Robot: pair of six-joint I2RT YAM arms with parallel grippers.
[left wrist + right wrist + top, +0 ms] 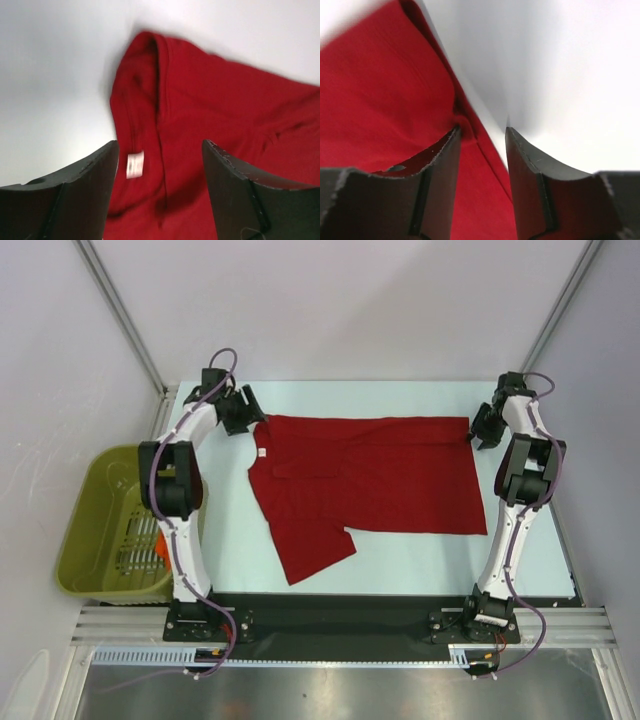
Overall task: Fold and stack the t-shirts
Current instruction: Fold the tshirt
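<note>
the left arm [185, 540] and right arm [512, 525] have white link shells with black joint housings. thin purple cables [530, 635] loop along them. black base plates [205, 624] anchor each. the fingers [250, 200] are matte black wedges with scuffed edges.

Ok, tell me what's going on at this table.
Two robot arms are working on a red t-shirt spread on the table, with one sleeve pointing toward the near side. The left gripper hangs open over the collar corner by the white label. The right gripper is open at the shirt's far right corner. Neither is gripping the cloth. A green basket sits off to the left.
</note>
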